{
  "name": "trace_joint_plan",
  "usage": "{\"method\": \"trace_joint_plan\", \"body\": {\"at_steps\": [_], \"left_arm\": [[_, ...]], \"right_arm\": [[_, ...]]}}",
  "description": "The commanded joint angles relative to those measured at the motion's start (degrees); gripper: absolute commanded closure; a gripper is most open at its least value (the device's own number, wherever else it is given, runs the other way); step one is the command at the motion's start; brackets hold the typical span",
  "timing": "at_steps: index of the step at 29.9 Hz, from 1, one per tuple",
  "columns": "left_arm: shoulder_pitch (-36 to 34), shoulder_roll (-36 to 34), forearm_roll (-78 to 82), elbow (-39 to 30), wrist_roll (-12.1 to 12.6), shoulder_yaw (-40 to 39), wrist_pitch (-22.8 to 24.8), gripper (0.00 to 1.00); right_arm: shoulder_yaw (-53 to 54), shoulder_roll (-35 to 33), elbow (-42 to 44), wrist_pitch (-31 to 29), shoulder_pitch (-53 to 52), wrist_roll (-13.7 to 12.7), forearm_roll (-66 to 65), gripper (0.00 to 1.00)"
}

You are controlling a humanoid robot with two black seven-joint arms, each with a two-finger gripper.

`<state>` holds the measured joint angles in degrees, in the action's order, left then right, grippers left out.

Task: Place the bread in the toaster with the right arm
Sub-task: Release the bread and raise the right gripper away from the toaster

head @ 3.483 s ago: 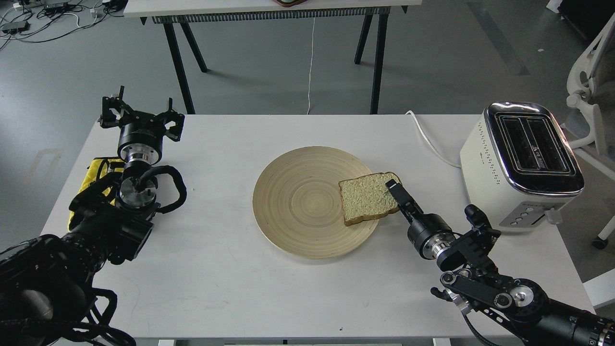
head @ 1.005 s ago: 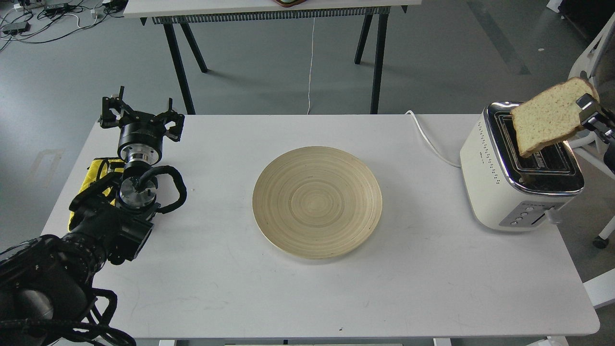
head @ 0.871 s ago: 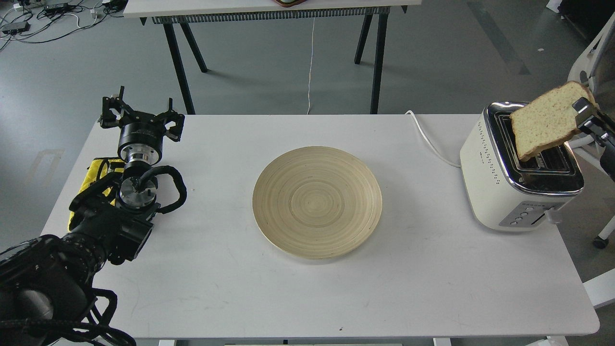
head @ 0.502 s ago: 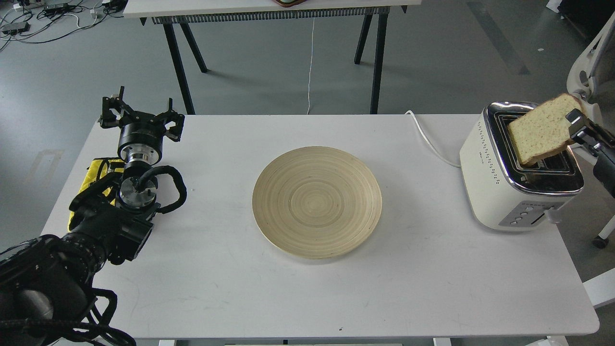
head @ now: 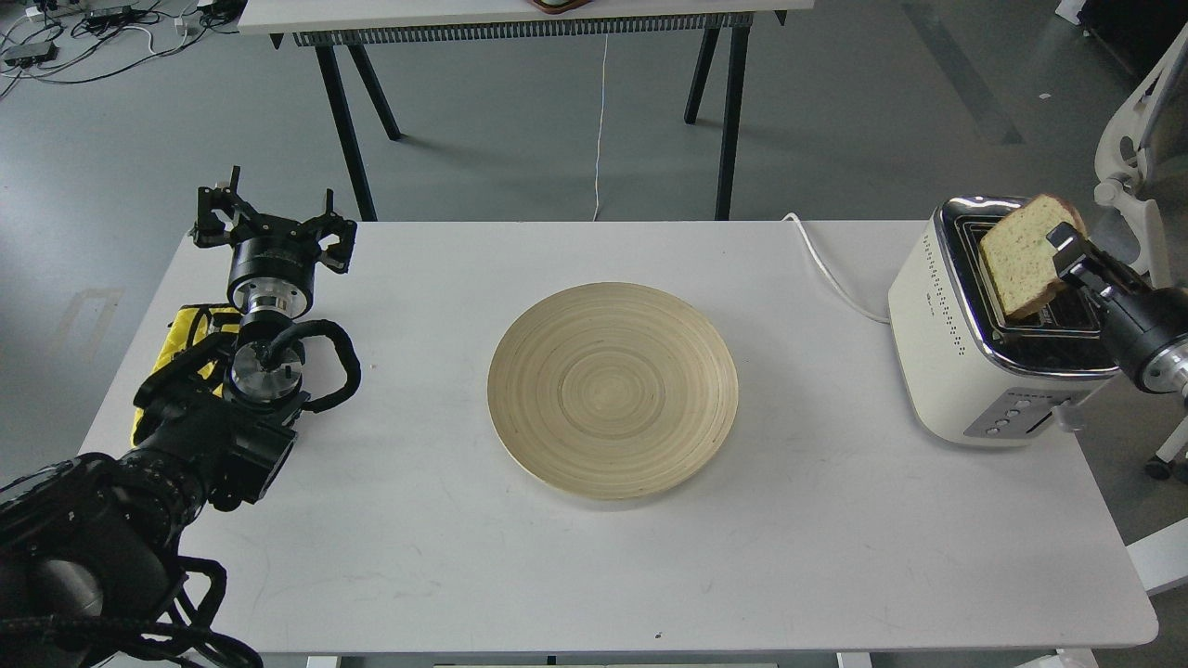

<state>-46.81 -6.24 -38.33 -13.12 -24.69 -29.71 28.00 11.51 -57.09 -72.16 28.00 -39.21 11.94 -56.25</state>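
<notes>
The bread (head: pixel 1019 260) is a pale tan slice with a brown crust, held tilted over the chrome top of the cream-white toaster (head: pixel 965 343) at the table's right edge. Its lower edge dips into the left slot. My right gripper (head: pixel 1065 249) comes in from the right edge and is shut on the slice's right side. My left gripper (head: pixel 272 227) rests open and empty at the table's far left, above a yellow cloth (head: pixel 190 334).
A round wooden plate (head: pixel 613 388) lies in the middle of the white table (head: pixel 594 575). The toaster's white cord (head: pixel 831 274) runs off the back edge. A white chair (head: pixel 1137 186) stands at the right, another table behind.
The right gripper carried the bread from the plate up over the toaster, then lowered and turned it more edge-on, so its lower edge now sits in the left slot. The left arm has not moved.
</notes>
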Motion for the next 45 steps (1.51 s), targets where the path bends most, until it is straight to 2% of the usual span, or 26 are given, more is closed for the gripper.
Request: {"method": "trace_joint_plan", "body": {"at_steps": [1, 6, 9, 15, 17, 20, 25, 29, 34, 38, 41, 45], "left_arm": [[0.05, 0.00, 0.01, 0.02, 0.00, 0.00, 0.00, 0.00], [-0.04, 0.00, 0.01, -0.07, 0.00, 0.00, 0.00, 0.00], [0.05, 0.00, 0.01, 0.02, 0.00, 0.00, 0.00, 0.00], [-0.04, 0.00, 0.01, 0.02, 0.00, 0.00, 0.00, 0.00], [0.05, 0.00, 0.01, 0.02, 0.00, 0.00, 0.00, 0.00], [-0.04, 0.00, 0.01, 0.02, 0.00, 0.00, 0.00, 0.00], [-0.04, 0.00, 0.01, -0.07, 0.00, 0.00, 0.00, 0.00], [0.05, 0.00, 0.01, 0.02, 0.00, 0.00, 0.00, 0.00], [0.05, 0.00, 0.01, 0.02, 0.00, -0.08, 0.00, 0.00], [-0.04, 0.00, 0.01, 0.02, 0.00, 0.00, 0.00, 0.00], [0.05, 0.00, 0.01, -0.07, 0.00, 0.00, 0.00, 0.00], [-0.04, 0.00, 0.01, -0.07, 0.00, 0.00, 0.00, 0.00]], "right_arm": [[0.26, 0.31, 0.01, 0.00, -0.25, 0.02, 0.26, 0.22], [1.23, -0.22, -0.17, 0.00, -0.52, 0.11, 0.44, 0.03], [2.45, -0.83, -1.13, 0.00, -1.31, 0.02, 0.79, 0.03], [13.61, -1.19, -6.31, 0.00, -1.49, -1.12, 3.59, 0.02], [15.90, -0.40, -9.03, -0.83, -1.40, -0.69, 6.67, 0.02], [17.13, 4.68, -10.80, -1.80, -1.39, 0.19, 12.81, 0.02], [18.45, 13.92, -10.19, -4.78, -1.22, 3.97, 23.89, 0.02], [21.97, 20.24, -6.69, -14.52, -0.61, 6.60, 32.68, 0.02], [24.78, 29.03, 5.08, -29.90, 1.23, 10.82, 41.38, 0.02], [27.59, 36.50, 15.27, -40.28, 3.43, 14.34, 43.24, 0.02], [30.22, 40.81, 20.38, -46.78, 4.49, 14.87, 43.24, 0.02], [32.78, 43.37, 25.31, -55.93, 5.20, 14.87, 43.24, 0.02]]}}
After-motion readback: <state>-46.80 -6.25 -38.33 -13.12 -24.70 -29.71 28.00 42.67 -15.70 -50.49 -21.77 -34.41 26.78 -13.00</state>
